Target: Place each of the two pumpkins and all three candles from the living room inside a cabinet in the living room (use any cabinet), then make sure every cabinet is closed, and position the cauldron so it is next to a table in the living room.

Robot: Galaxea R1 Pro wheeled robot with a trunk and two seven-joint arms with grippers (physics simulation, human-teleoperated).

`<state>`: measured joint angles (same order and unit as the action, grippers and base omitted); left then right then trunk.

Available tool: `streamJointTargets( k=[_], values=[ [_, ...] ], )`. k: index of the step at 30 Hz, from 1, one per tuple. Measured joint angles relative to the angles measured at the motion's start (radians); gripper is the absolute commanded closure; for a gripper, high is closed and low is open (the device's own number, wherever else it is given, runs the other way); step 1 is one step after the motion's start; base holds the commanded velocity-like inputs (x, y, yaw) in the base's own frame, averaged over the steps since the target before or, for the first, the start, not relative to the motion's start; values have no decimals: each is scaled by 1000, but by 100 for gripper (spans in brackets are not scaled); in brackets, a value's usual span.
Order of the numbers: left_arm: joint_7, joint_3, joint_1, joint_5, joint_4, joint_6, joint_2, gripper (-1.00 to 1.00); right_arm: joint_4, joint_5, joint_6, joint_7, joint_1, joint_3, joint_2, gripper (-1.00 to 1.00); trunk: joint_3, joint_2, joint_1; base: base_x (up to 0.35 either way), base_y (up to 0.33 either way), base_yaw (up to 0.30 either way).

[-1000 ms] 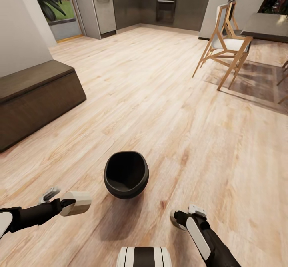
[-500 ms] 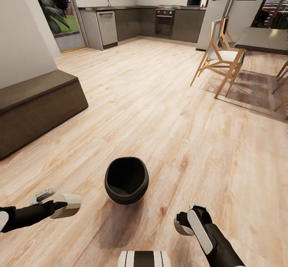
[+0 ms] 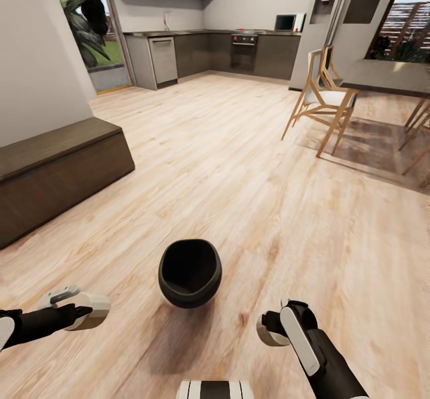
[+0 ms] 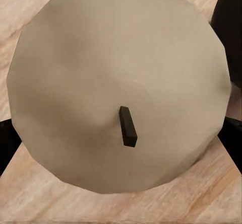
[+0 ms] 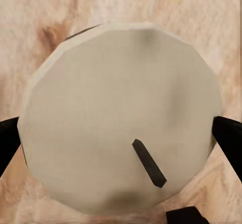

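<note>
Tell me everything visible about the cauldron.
The cauldron is a small round matte-black pot with a wide mouth and bulging belly, looking like dull metal. It sits on the pale wood floor, tipped so its empty interior faces the head camera. It lies ahead of and between the two arms; neither gripper touches it. A soft shadow falls beneath it.

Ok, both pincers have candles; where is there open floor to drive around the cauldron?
Wide bare floor runs ahead between the cabinet on the left and the chair and table on the right. It is tight just around the cauldron, which sits between the left pincer and right pincer.
</note>
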<state>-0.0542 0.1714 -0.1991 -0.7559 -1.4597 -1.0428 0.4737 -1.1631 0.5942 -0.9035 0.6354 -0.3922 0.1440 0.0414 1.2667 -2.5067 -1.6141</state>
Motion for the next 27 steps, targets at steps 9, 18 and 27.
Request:
streamJointTargets(
  k=[9,18,27],
  values=[
    [0,-5,0,0,0,0,-1,100,2,0,-1,-1,0,-1,-1,100,-35,2,4,-150,0,4],
    [0,1,0,0,0,0,-1,100,8,0,-2,-2,0,0,-1,100,-72,4,9,-5,0,199],
    [0,1,0,0,0,0,-3,100,12,1,-1,-4,0,0,-1,100,-108,6,13,0,0,284]
  ],
)
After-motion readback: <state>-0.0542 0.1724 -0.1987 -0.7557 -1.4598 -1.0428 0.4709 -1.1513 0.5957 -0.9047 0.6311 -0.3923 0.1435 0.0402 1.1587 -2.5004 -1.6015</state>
